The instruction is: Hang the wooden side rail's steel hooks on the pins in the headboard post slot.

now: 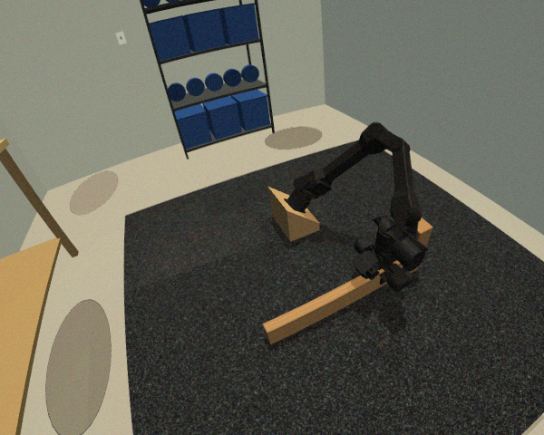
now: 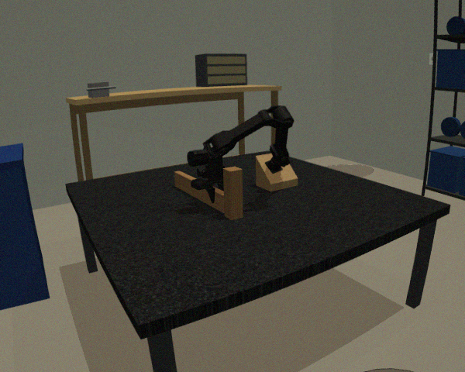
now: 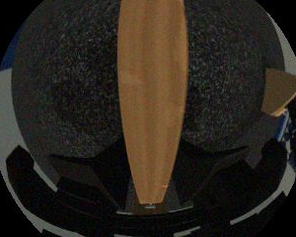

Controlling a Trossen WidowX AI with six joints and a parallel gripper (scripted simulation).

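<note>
"Where is your claw (image 1: 380, 281) (image 2: 211, 192) (image 3: 148, 132) right now?"

"Low over the dark worktop (image 1: 192, 374) (image 2: 264, 248) (image 3: 79, 94), near the headboard post (image 1: 423, 231) (image 2: 233, 194). My fingers are closed on the side rail (image 1: 319, 309) (image 2: 192, 190) (image 3: 152, 94), one on either side of it."

"And how does the rail lie?"

"Lengthwise, one end at the post and the other reaching well away from it. From my wrist it runs straight up the middle of my view, between my fingers, with its grain along its length."

"Is the post standing?"

"Upright on the worktop, yes, and taller than the rail beside it. The rail's near end meets it, or comes very near; I can't tell which, as my own dark parts cover much of that spot from the top."

"Are the hooks on the pins?"

"I cannot tell. Neither hooks nor pins show clearly to me, and the slot is hidden too."

"What about the rest of you?"

"My arm (image 1: 403, 182) (image 2: 245, 128) arches up and over from a wedge-shaped wooden block (image 1: 303, 227) (image 2: 277, 180) (image 3: 281, 91), where my base sits on the sloping face. The block stands on the worktop, well apart from the post."
</note>
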